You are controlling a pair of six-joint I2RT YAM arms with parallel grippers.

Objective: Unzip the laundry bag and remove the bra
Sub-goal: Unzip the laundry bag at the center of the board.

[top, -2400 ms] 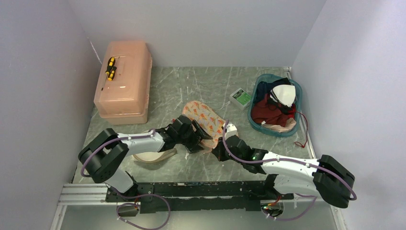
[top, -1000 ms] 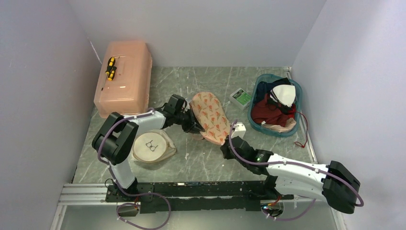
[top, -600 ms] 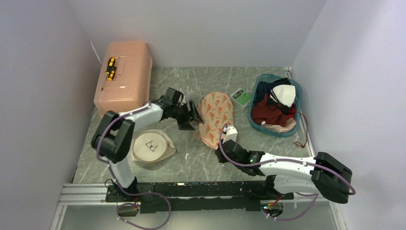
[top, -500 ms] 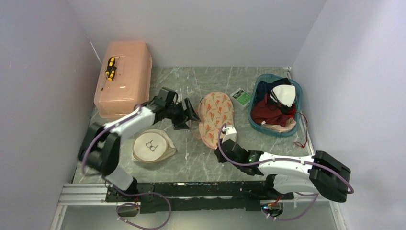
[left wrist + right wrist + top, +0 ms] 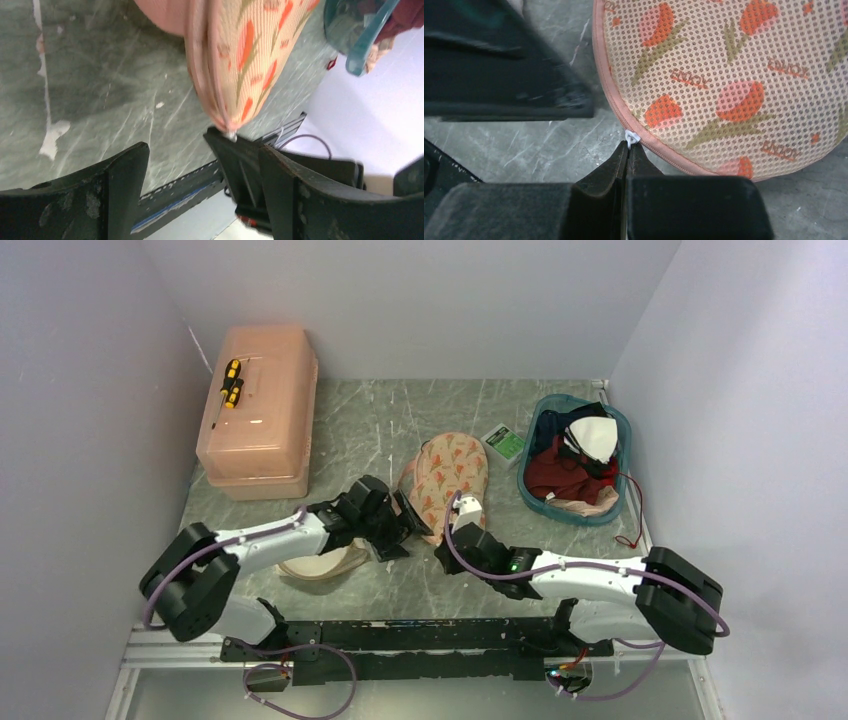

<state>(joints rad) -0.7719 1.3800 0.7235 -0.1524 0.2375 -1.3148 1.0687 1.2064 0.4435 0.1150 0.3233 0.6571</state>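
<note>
A beige mesh zip pouch (image 5: 450, 472) with orange tulips and pink trim lies mid-table. My right gripper (image 5: 628, 145) is shut on its small white zipper pull (image 5: 631, 136) at the pouch's (image 5: 734, 75) near edge. My left gripper (image 5: 202, 150) stands open just left of that spot, holding nothing, with the pouch (image 5: 240, 55) hanging ahead of it. From above, the left gripper (image 5: 398, 525) and right gripper (image 5: 443, 540) nearly meet. The round white laundry bag (image 5: 318, 562) lies mostly hidden under the left arm. The bra is out of view.
A teal basket (image 5: 575, 460) of clothes stands at the back right, with a small green-and-white box (image 5: 503, 443) beside it. A pink lidded box (image 5: 258, 410) with a yellow screwdriver (image 5: 232, 382) on top sits at the back left. Walls close in on three sides.
My left gripper stayed open beside the tulip pouch, over the round bag. The right gripper stayed at the pouch's near rim.
</note>
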